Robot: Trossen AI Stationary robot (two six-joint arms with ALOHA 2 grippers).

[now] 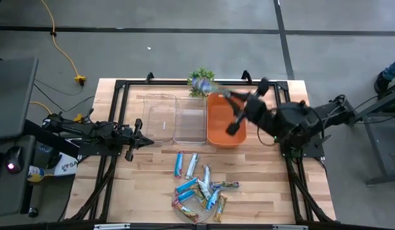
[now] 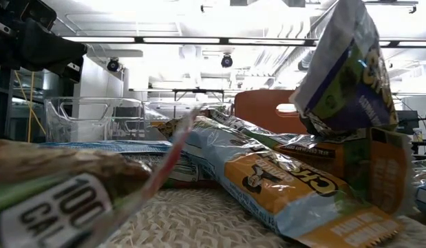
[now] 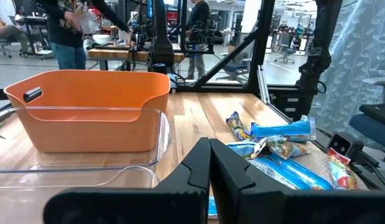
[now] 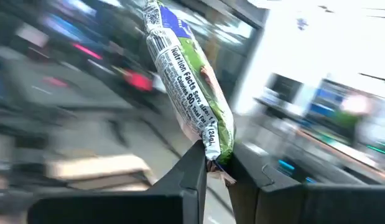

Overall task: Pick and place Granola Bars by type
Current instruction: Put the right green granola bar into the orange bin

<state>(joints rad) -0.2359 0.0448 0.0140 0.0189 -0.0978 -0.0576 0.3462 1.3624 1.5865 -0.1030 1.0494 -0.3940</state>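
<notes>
Right gripper: (image 4: 218,163) its two dark fingers are nearly pressed together, pinching the bottom end of one wrapped bar; in the high view the gripper (image 1: 217,91) sits in the upper middle of the frame, at the far left corner of the orange bin.

Held bar: (image 4: 191,93) blue, green and white wrapper with a nutrition-facts panel facing the wrist camera; it stands up from the fingertips, leaning slightly. In the high view it shows as a blurred blue-green shape (image 1: 202,83) just beside the small green plant (image 1: 200,77), above the bin's far left corner.

Left gripper: (image 3: 209,163) fingers pressed together, holding nothing; in the high view it (image 1: 146,141) lies at the centre left, just beside the left clear container, well apart from the bars.

Orange bin: (image 1: 217,131) upper middle of the high view, the right-most of three containers in a row; what lies inside it I cannot tell.

Clear containers: two (image 1: 160,102) (image 1: 191,128) side by side, touching the orange bin's left side.

Granola Bars on the table: a heap (image 1: 198,193) at the lower middle of the high view on a round woven mat (image 1: 186,212), with two bars (image 1: 178,163) (image 1: 192,165) lying just above the heap on bare wood; all are well below the right gripper in the frame.

Low view: bars (image 2: 281,186) fill the foreground on the mat, one standing on end at upper right (image 2: 347,69).

Table: (image 1: 140,185) light wooden top.
</notes>
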